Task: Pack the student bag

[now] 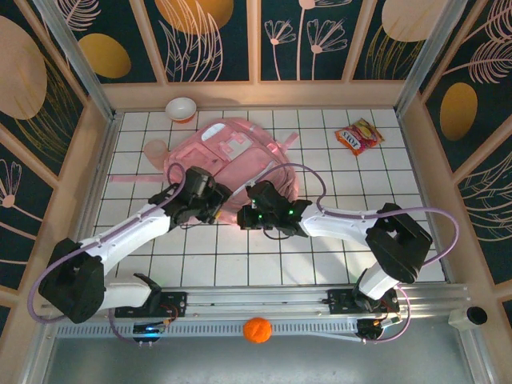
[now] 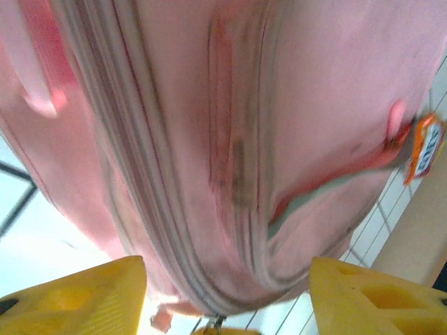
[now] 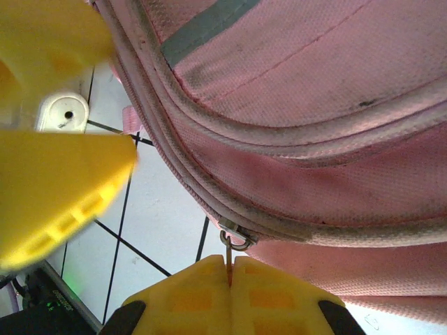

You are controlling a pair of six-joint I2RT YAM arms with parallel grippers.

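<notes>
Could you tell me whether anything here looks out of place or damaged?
Yes: an orange ball sits off the tiled table, on the grey ledge at the near edge, far from the student bag. Nothing looks spilled or damaged.

Left arm and right arm: white shells, black joints, bulky black blocks at eight and four o'clock, lilac cables; yellow pincer fingers.

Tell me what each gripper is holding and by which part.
The right gripper pinches the student bag by its zipper pull, at the bag's edge. The left gripper stands open, holding nothing.
</notes>
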